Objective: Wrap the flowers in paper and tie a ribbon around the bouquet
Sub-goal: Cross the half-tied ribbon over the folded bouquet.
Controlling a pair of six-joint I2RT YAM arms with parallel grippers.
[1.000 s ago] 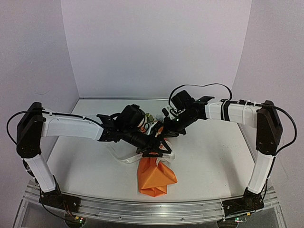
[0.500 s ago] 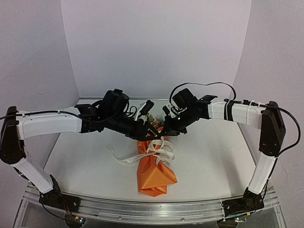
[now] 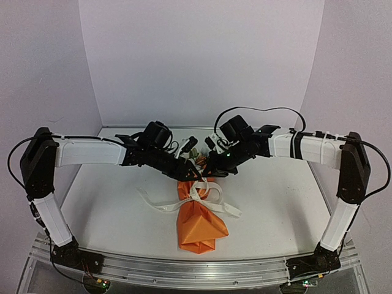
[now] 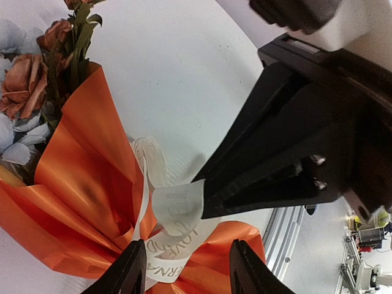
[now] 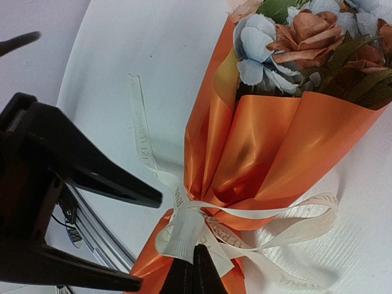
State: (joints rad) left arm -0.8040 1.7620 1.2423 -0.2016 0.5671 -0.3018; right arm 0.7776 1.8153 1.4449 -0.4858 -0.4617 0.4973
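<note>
Inside orange paper (image 5: 269,141), pastel flowers (image 5: 306,30); ribbon (image 5: 184,233) around it.

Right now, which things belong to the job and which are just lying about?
Job: bouquet, its orange paper, flowers, white ribbon, right gripper pinching the ribbon, left gripper open beside it.
Lying about: nothing else shows; just the table.

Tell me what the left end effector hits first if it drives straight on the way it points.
Most likely the ribbon wrapped round the bouquet, lying just ahead of the open left end effector. The right end effector pinches that ribbon close by, so depth is uncertain.
</note>
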